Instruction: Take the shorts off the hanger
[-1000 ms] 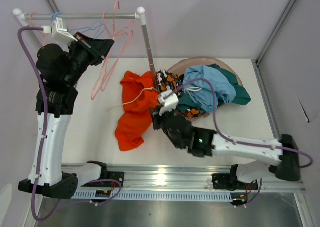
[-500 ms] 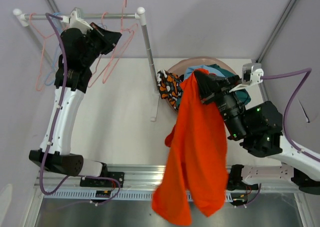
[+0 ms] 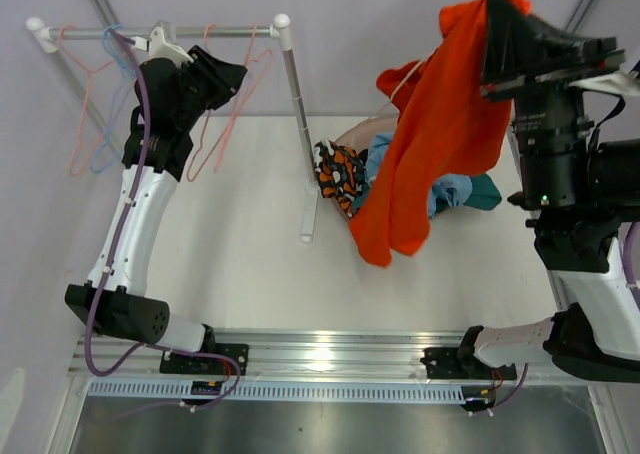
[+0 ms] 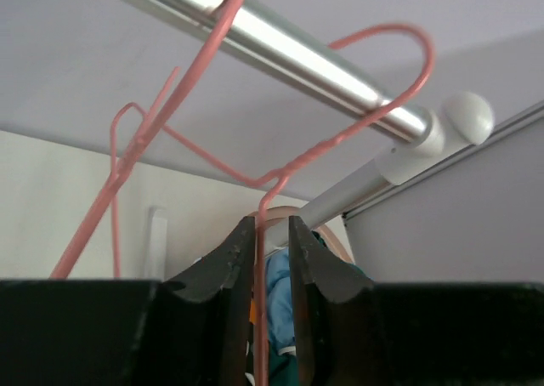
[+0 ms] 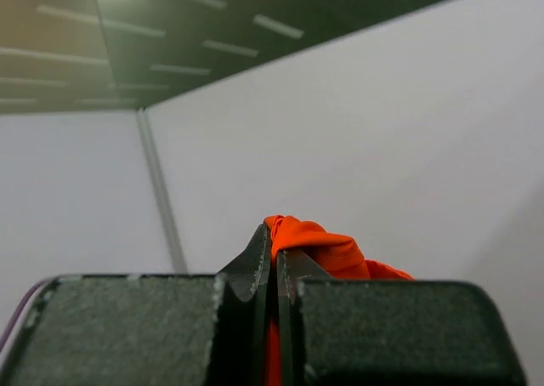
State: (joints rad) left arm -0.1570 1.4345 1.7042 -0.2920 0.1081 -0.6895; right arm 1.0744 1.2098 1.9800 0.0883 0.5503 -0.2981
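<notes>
Hoists the bright orange shorts [image 3: 430, 144] far higher than half a second back, up and away from the near edge of the table [image 3: 230, 254] toward the back-right corner. Pinches a bunched fold at their top with the right gripper [image 3: 497, 36], fingers pressed together on the cloth in the right wrist view. Lets the rest hang free, with the lowest hem seen over the table just beside the pink basket [image 3: 352, 134] in the top view. Leaves the patterned black shorts [image 3: 338, 169], the light blue shorts [image 3: 452, 189] and the teal shorts [image 3: 487, 190] heaped in that basket. Holds the left gripper [image 3: 226, 76] up at the rail [image 3: 190, 32], much as before. Straddles the wire of a pink hanger [image 4: 260, 318] there, fingers narrowly parted, wire close by one finger and not visibly clamped.
</notes>
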